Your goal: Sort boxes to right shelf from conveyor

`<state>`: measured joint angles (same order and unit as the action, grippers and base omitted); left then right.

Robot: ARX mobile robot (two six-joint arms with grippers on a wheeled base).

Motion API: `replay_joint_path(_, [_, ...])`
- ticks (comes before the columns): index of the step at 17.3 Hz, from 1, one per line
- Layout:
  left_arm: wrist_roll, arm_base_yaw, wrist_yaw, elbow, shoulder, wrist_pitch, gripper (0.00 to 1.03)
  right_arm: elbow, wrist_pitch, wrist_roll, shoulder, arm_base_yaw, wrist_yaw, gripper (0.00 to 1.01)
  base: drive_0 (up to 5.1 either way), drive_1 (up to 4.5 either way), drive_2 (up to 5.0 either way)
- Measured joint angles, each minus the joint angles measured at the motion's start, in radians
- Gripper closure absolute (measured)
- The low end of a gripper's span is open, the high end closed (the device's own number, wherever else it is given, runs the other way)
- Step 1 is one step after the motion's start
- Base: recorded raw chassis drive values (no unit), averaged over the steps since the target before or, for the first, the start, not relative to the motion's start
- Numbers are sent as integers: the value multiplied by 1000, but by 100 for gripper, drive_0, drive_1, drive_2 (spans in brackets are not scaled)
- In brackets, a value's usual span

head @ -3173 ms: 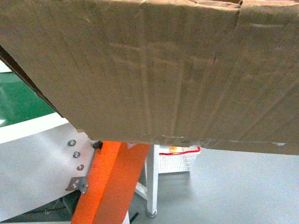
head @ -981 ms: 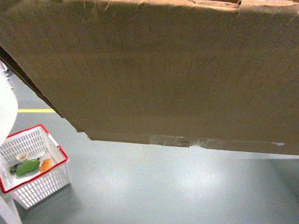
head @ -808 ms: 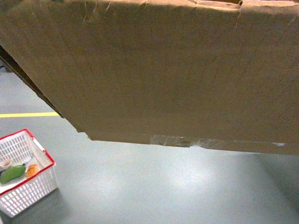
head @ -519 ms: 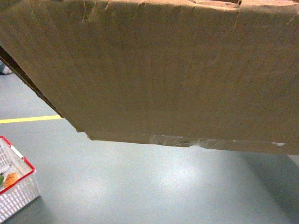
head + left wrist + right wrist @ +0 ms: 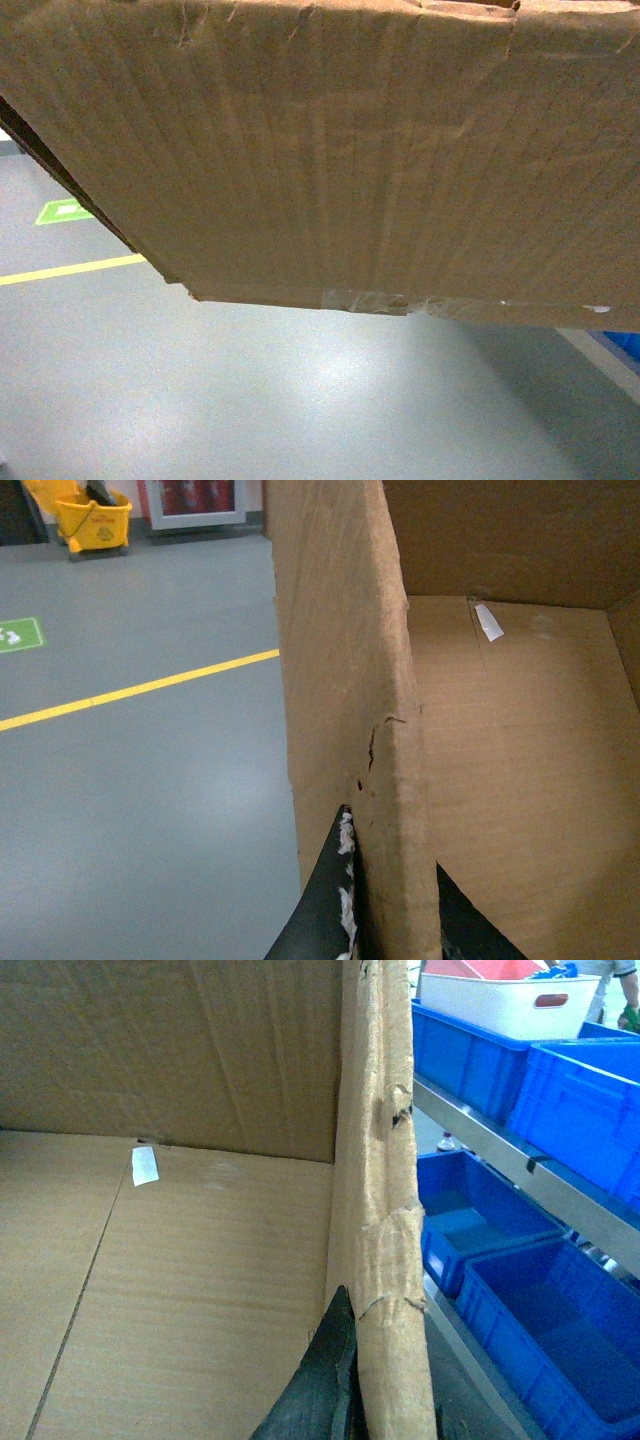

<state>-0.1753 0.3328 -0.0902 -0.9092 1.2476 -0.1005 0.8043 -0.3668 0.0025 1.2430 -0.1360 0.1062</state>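
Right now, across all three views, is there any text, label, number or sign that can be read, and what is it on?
No legible text in any view.
White sticker on the cardboard box floor: looks blank, too small to confirm.
Green floor marking: white symbols, cut off and blurred, unreadable.
Yellow mop bucket: no writing discernible.
Blue crates and white bin: no labels visible.

Even, fairly bright overhead light leaves a soft pale glare patch on the grey floor [image 5: 330, 370]; the box [image 5: 350, 150] looks slightly soft, perhaps motion blur.
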Motion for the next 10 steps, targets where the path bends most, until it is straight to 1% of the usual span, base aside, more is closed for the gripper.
replay_joint_path(10, [0,0,0,0,0,-1,100,0,0,0,0,0,0,97,-165,-165,-165])
